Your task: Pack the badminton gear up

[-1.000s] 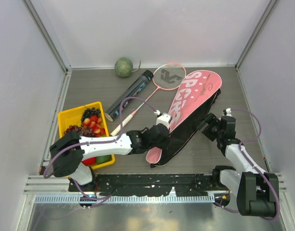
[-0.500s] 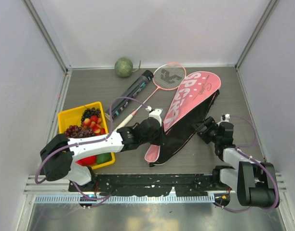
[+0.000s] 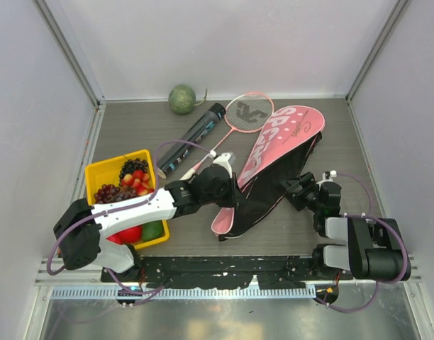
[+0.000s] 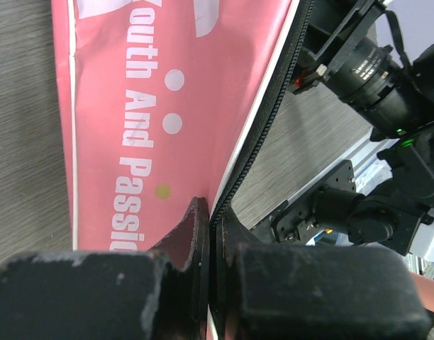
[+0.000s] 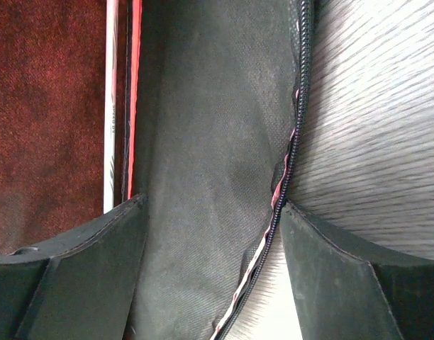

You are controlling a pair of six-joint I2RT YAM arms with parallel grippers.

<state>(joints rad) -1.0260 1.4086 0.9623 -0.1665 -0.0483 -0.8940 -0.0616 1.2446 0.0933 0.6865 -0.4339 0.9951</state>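
The large pink racket bag (image 3: 281, 142) lies slanted across the middle of the table, its black underside (image 3: 274, 188) spread to the right. My left gripper (image 3: 227, 193) is shut on the zipper edge of the pink flap (image 4: 146, 106), near the bag's narrow end. My right gripper (image 3: 293, 190) is open, its jaws straddling the black fabric (image 5: 203, 142) and the zipper edge (image 5: 296, 134). One pink-framed racket (image 3: 248, 112) lies outside the bag at the back, its white handle (image 3: 194, 167) pointing at my left arm. The long black tube (image 3: 192, 138) lies to its left.
A yellow tray (image 3: 95, 173) of fruit stands at the left, under my left arm. A green melon (image 3: 181, 99) rests against the back wall. In the right wrist view, a thin white strip (image 5: 110, 106) runs along dark red lining (image 5: 47, 106) inside the bag.
My left gripper has lifted the pink flap's narrow end slightly. My right hand has moved only slightly, its gripper staying open at the bag's black edge.
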